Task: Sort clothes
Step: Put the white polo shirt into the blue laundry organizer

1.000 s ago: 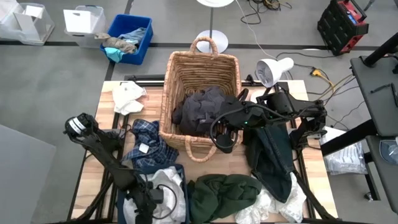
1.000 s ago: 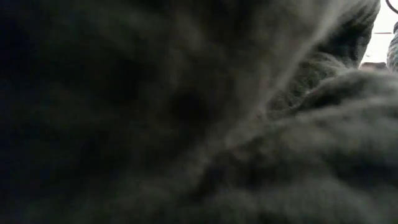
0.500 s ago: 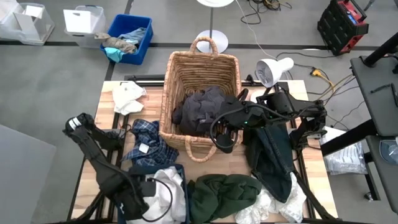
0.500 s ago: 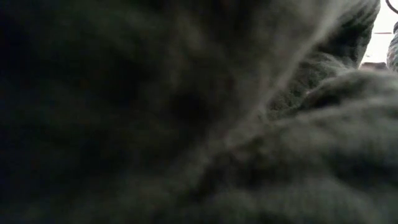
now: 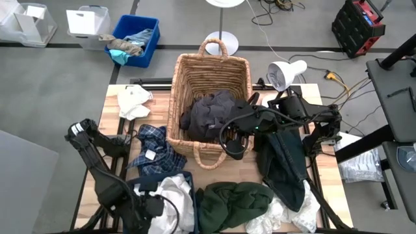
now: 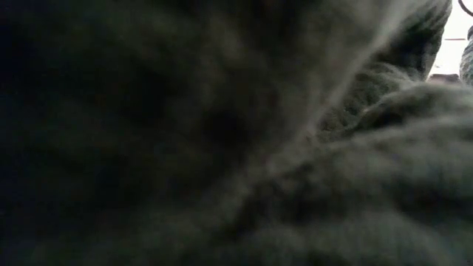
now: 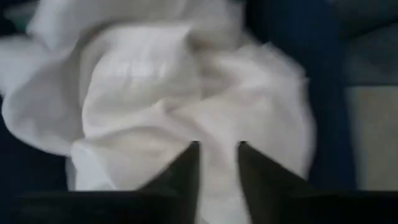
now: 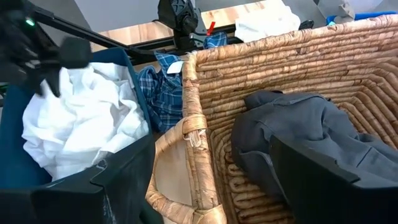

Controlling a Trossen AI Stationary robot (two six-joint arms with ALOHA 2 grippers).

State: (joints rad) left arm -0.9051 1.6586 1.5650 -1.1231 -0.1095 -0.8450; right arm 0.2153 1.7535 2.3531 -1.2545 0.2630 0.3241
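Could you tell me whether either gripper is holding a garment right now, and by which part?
Neither holds anything. The left gripper is open just above the white garment; the right gripper is open over the basket edge.

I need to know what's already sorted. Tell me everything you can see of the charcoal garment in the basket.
The charcoal garment is a soft, matte dark grey cloth, crumpled into a heap with folds and a seam showing. It lies on the floor of the wicker basket, toward the end nearest the right gripper, which is open and not touching it.
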